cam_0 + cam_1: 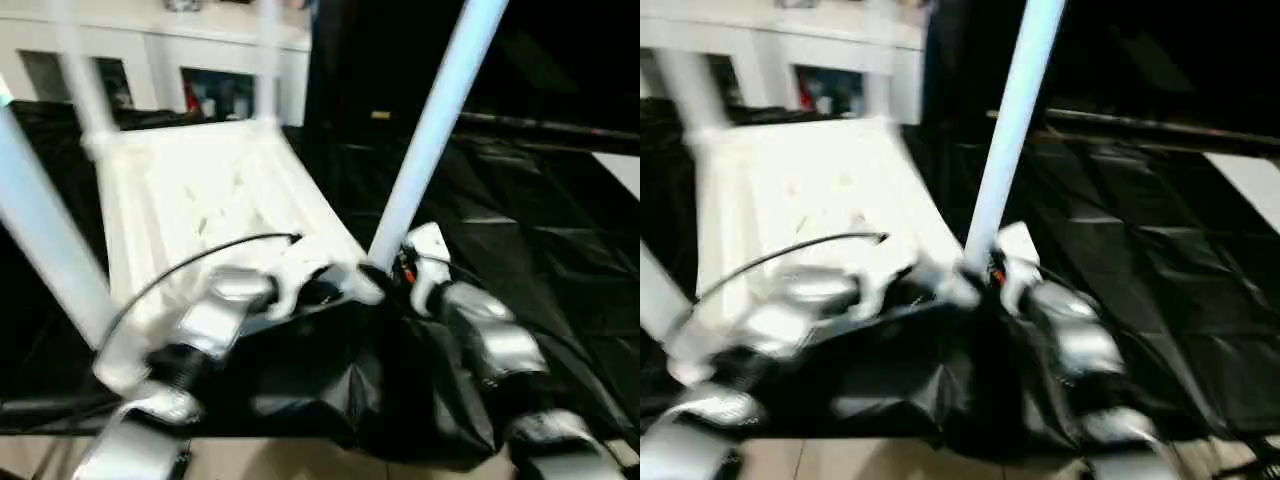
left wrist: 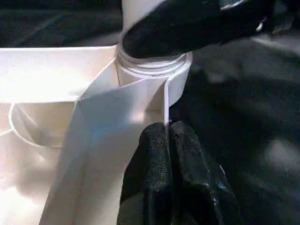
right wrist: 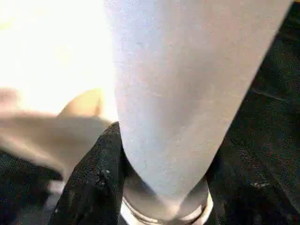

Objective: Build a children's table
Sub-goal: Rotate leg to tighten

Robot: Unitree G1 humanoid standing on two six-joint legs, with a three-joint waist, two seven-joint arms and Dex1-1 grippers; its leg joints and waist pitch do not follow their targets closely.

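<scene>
The white tabletop (image 1: 200, 190) lies upside down on black cloth, its ribbed underside facing up. A long white leg (image 1: 430, 130) stands tilted in the near right corner socket (image 2: 154, 70). My right gripper (image 3: 164, 187) is shut on the base of that leg, one black finger (image 3: 93, 178) on each side. Beside the same socket, my left gripper (image 2: 168, 136) is shut on the tabletop's thin side wall. Three more legs stand in the other corners: near left (image 1: 40, 230), far left (image 1: 80, 70) and far right (image 1: 268, 60).
Black cloth (image 1: 520, 200) covers the work surface and bunches up at the near edge. A white cabinet with glass doors (image 1: 150, 60) stands behind the tabletop. Light floor (image 1: 300, 460) shows along the front. A cable (image 1: 200, 255) arcs over my left forearm.
</scene>
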